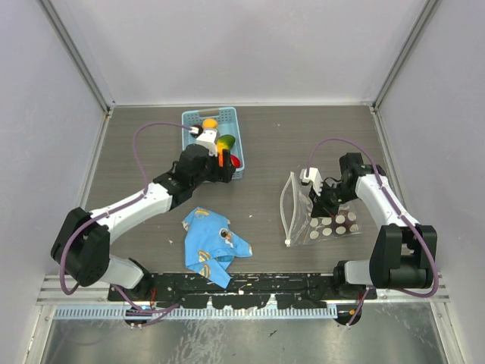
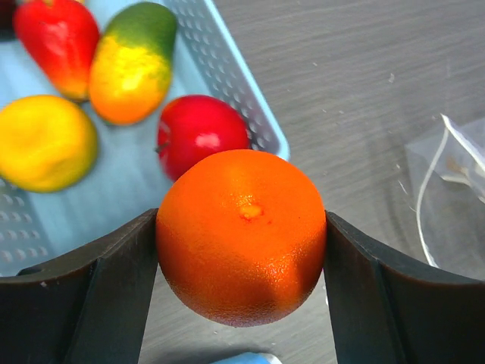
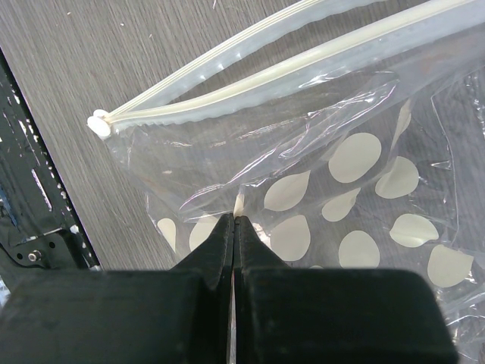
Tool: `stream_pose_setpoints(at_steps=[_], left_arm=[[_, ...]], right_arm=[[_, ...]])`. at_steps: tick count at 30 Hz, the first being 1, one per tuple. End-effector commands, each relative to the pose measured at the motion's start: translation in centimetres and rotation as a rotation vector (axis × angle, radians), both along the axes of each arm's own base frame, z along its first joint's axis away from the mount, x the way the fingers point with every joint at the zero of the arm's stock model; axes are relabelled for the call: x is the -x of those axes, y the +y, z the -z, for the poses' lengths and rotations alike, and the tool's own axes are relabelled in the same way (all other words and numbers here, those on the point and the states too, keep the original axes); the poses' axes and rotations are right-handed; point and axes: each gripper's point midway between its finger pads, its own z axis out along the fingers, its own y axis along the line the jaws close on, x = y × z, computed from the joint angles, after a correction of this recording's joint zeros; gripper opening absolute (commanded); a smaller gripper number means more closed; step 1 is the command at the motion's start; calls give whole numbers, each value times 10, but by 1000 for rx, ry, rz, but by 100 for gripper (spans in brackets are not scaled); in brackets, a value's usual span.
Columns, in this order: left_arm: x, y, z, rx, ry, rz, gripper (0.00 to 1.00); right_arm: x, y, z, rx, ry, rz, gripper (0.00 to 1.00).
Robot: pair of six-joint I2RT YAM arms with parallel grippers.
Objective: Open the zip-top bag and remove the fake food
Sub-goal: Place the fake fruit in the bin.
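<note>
- The left gripper [image 1: 224,157] is clamped on an orange [image 2: 241,235], held above the corner of the basket [image 2: 227,68]. Let go here, the round fruit could hit the rim and roll away across the bench [image 2: 364,76].
- The right gripper [image 3: 233,224] is closed, pinching the thin film of the bag [image 3: 356,159], whose zip [image 3: 250,83] lies parted. The slick plastic could slip free.
- The bench is grey wood-grain with plain pale walls [image 1: 242,45] around it. A blue cloth [image 1: 208,243] lies near the front.
</note>
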Motion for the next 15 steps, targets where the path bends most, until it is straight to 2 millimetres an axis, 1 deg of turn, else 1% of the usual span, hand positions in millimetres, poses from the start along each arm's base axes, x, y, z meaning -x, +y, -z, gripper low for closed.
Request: stream_pose_setpoints(at_steps=[1,5,11,12,13,14,15], left_arm=[[-25,17,-24,-7,-49,-59,0],[-39,28,-16,-22,-11,-93,1],[-56,37,-2,-67,43,-139,3],[-58,39,1,-74,54,-151,6],[-60,42,2,-78,62,-171,11],[-63,45,4,-88,68,-191,20],[-66,48,7,-98,77,-209,24]], right_arm=[[-9,2,-9,-7,-33,-5,2],[-9,2,-8,-7,-29,-4,2],[-9,2,-8,-7,-28,-4,2],[-9,2,-8,-7,-27,-4,2],[-9,2,-8,-7,-27,-4,2],[-9,2,-8,-7,-28,-4,2],[-9,2,-8,-7,-27,-4,3]])
